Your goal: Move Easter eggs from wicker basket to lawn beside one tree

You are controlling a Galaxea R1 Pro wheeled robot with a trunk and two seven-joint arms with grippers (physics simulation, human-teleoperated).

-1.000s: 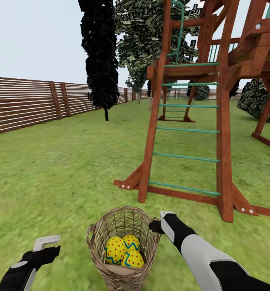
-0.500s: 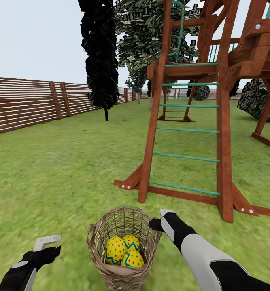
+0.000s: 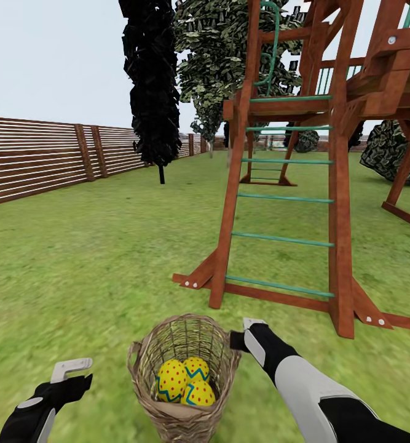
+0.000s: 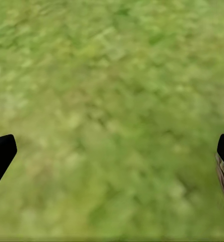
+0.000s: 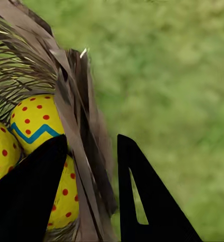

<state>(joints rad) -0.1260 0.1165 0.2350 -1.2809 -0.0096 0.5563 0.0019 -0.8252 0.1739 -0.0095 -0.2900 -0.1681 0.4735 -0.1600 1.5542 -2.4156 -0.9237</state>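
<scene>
Three Easter eggs (image 3: 184, 383) lie together in the bottom of the wicker basket (image 3: 183, 375), which stands on the lawn (image 3: 94, 271) just to the left of the right gripper (image 3: 240, 338) and well to the right of the left gripper (image 3: 69, 375). Against the picture of half a second ago, the basket has shifted a little to the left; the arms sit much where they were.

The right gripper straddles the basket's right wall. The right wrist view shows this closely: one dark finger (image 5: 29, 196) is inside, above the eggs (image 5: 36, 126), the other outside over grass, with the woven wall (image 5: 84, 151) running between them. Whether the fingers press the wall I cannot tell. The head view gives only the gripper at the rim.

The left gripper hangs over bare grass with its fingers spread wide; the left wrist view shows blurred turf (image 4: 112, 116) between two dark fingertips (image 4: 1, 154).

Beyond the right gripper stands one wooden climbing frame (image 3: 327, 154) with green rungs. Further off are one black tree (image 3: 150, 86), one speckled tree (image 3: 220, 55) and a slatted fence (image 3: 39, 157).
</scene>
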